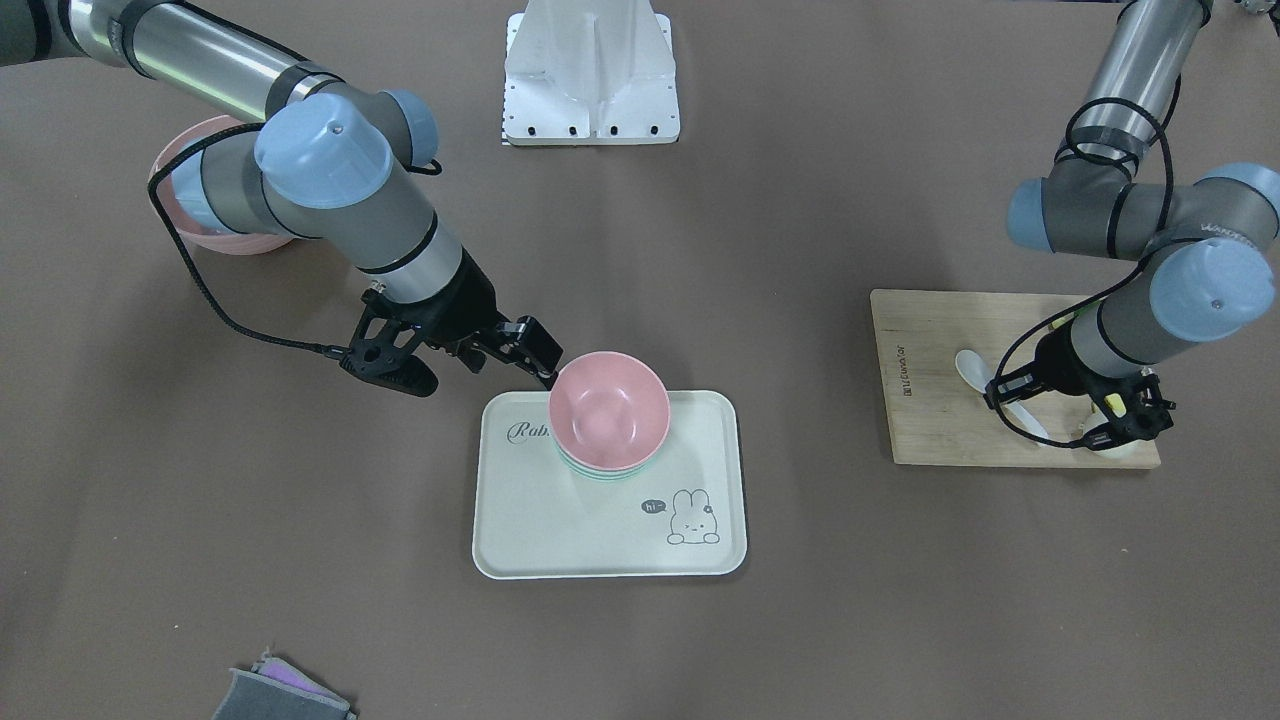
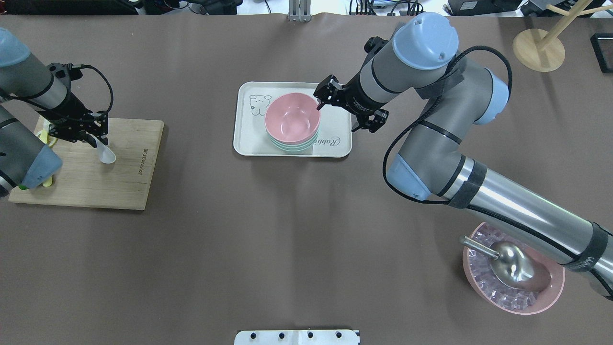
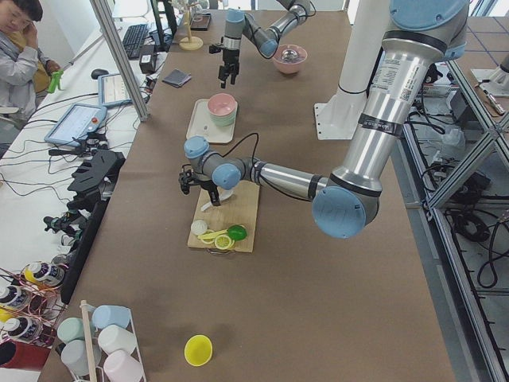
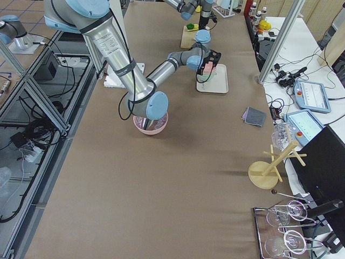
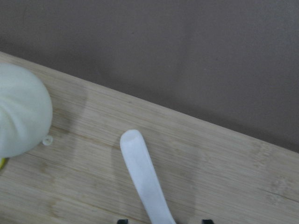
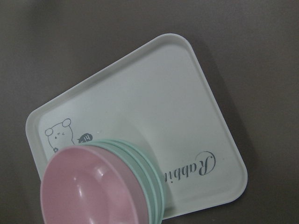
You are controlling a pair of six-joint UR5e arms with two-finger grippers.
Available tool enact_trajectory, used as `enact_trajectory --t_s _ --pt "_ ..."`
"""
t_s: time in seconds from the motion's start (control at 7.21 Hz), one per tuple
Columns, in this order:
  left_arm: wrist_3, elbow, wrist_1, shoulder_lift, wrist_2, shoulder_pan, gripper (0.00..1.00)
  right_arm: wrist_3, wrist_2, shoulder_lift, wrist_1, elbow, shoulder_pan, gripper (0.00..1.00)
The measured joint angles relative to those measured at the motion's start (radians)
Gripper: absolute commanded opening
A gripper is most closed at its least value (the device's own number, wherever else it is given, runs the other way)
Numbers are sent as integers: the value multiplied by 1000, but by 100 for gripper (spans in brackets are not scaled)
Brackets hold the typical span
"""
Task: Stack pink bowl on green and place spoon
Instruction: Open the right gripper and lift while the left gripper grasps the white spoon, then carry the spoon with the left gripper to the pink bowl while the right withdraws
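Pink bowl point(image 2: 292, 120) sits nested on green bowls point(image 2: 292, 147), mid-tray point(image 2: 249, 141). Right gripper point(image 2: 342, 112) spread wide, empty, just right of its rim. Left gripper point(image 2: 93, 138), fingers apart, straddles the spoon point(image 2: 106, 154) on left-hand board point(image 2: 124, 182) (not pinched yet). Centre on the handle, close squarely, lift straight.

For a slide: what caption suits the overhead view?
Pink bowl stacked on green bowls on the tray, right gripper open beside it; left gripper straddles the white spoon on the board.
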Motion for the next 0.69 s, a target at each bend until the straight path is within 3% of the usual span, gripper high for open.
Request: enact_trajectory --t_s 0.42,0.69 --pt "-14 -27 -1 -27 -6 0 0 -5 41 -58 -1 47 44 100" --pt "-136 -69 0 -130 -10 14 0 -56 139 -166 -2 116 142 100"
